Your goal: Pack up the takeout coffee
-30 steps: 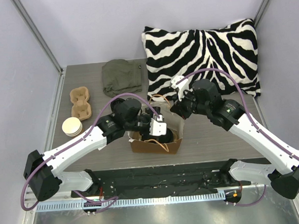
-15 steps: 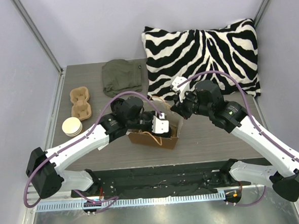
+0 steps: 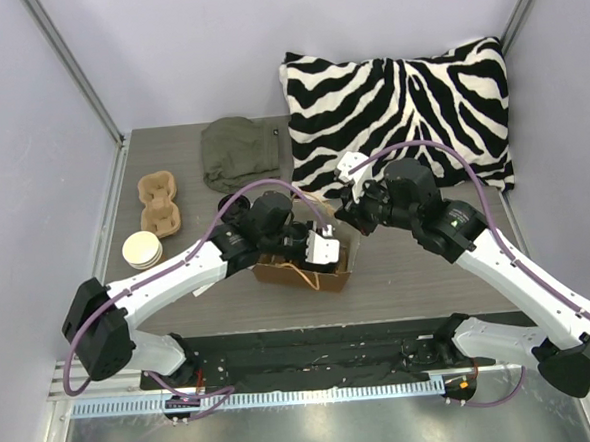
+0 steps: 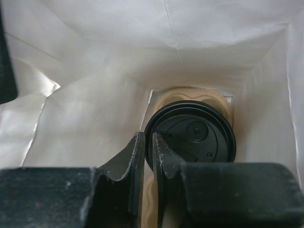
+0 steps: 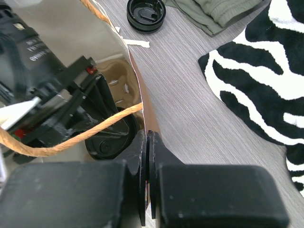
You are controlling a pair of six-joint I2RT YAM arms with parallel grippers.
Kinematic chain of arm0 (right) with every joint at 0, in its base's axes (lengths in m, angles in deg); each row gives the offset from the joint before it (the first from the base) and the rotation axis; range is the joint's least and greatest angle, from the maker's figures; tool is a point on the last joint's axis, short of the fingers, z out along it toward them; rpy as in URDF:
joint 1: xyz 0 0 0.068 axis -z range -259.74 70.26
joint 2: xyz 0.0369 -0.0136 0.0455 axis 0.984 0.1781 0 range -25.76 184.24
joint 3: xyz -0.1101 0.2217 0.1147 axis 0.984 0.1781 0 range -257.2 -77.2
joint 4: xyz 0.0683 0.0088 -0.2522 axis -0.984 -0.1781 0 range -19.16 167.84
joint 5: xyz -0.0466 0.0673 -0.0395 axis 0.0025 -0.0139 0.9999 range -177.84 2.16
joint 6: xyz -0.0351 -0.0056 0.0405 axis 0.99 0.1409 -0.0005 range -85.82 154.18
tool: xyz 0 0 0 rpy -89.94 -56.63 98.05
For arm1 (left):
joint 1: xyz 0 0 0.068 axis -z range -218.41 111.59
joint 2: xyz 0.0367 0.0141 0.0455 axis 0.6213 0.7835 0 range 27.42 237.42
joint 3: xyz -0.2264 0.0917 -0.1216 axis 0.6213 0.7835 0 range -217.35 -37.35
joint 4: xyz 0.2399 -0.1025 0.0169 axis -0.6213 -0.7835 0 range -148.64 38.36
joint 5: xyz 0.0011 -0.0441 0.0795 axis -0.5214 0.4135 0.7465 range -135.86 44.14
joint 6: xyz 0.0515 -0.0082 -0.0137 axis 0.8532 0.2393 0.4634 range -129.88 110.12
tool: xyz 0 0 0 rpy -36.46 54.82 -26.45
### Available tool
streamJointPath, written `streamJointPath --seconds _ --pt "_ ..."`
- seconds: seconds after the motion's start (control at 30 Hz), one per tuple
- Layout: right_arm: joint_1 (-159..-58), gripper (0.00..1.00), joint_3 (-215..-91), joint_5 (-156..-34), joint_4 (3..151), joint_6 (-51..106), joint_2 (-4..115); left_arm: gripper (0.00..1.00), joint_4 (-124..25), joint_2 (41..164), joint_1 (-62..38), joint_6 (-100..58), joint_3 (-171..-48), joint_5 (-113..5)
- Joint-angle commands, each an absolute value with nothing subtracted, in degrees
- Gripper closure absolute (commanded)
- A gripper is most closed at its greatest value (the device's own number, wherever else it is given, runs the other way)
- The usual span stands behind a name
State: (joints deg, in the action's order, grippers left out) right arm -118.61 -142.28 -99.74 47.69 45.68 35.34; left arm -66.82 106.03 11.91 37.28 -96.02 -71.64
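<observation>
Fyi your left gripper [image 4: 148,156], fingers nearly pressed together, sits right over the upright takeout coffee [image 4: 194,137]'s near rim, while your right gripper [image 5: 148,156] is pinching the paper bag [image 5: 71,33] wall.

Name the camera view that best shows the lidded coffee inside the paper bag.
Left wrist: it looks straight into the paper bag and shows the coffee, black lid nearly whole, over the tan carrier. Right wrist catches only part of the coffee's black lid past the bag wall. In top external the left arm covers it.
</observation>
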Motion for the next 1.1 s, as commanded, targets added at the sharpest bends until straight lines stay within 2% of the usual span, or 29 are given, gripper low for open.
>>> streamJointPath --seconds 0.0,0.8,1.07 --pt "-119.3 0.99 -143.0 -100.2 51.7 46.5 34.3 0.86 -63.3 107.1 12.4 38.5 -96.0 -73.3" --pt "-122.0 0.99 -142.2 -99.9 51.6 47.8 32.6 0.89 -64.6 113.9 12.9 40.5 -97.1 -69.4" --pt "-122.0 0.99 -141.7 -98.9 51.7 48.7 32.6 0.77 -63.4 111.5 13.0 38.7 -98.8 -68.5"
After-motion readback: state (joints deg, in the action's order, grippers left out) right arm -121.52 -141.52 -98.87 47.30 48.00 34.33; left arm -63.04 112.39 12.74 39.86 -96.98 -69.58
